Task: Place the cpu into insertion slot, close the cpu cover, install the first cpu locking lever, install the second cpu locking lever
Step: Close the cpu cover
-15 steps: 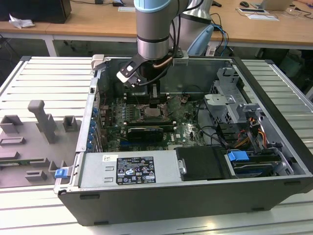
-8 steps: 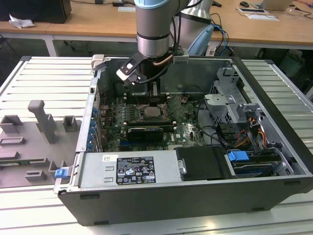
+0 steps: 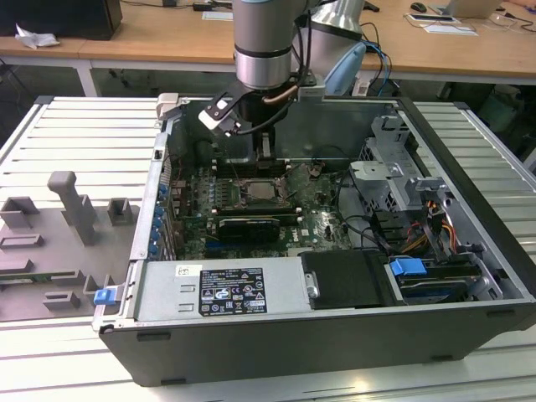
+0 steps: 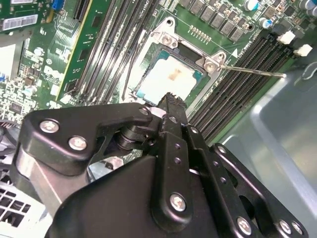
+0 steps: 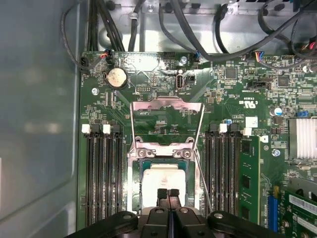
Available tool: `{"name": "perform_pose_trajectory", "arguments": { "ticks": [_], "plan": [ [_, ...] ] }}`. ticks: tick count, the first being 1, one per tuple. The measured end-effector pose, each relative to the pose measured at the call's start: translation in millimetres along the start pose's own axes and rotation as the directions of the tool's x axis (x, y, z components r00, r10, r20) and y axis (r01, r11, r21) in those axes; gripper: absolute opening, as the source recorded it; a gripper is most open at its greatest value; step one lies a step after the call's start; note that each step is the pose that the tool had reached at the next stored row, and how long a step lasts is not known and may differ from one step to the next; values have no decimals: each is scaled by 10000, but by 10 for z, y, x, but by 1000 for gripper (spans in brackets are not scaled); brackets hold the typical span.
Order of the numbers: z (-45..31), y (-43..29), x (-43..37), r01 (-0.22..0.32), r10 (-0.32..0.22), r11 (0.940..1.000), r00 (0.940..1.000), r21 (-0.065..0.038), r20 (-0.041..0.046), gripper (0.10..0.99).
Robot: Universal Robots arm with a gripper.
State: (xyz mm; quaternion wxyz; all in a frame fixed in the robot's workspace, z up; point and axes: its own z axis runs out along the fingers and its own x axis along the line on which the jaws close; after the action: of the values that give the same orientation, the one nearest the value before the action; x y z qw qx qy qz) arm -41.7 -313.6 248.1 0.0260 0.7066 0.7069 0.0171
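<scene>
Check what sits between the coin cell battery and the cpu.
The cpu cover, swung open, sits between the coin cell battery and the cpu, in the first wrist view.

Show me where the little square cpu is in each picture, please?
Exterior view: the cpu sits in the middle of the green board, directly under the tool.
Second wrist view: the cpu is the pale square just beyond the tool.
First wrist view: the cpu lies between the black memory slots, partly behind the tool.
Shared landmark: the closed tool, right by the cpu in every view.
</scene>
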Motion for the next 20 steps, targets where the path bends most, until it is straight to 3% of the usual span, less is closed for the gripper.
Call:
{"name": "perform_pose_trajectory", "arguments": {
  "ticks": [3, 6, 11, 16, 20],
  "plan": [
    [-19, 11, 0, -2, 2, 10000, 10000, 0, 1, 106],
    [-24, 119, -1, 1, -1, 10000, 10000, 15, 3, 106],
    [-146, 130, -2, 0, 0, 10000, 10000, 14, 3, 106],
    [-148, 230, -2, 1, -1, 10000, 10000, 20, 3, 106],
    [-200, 253, -3, -2, 2, 10000, 10000, 21, 3, 106]
  ]
}}
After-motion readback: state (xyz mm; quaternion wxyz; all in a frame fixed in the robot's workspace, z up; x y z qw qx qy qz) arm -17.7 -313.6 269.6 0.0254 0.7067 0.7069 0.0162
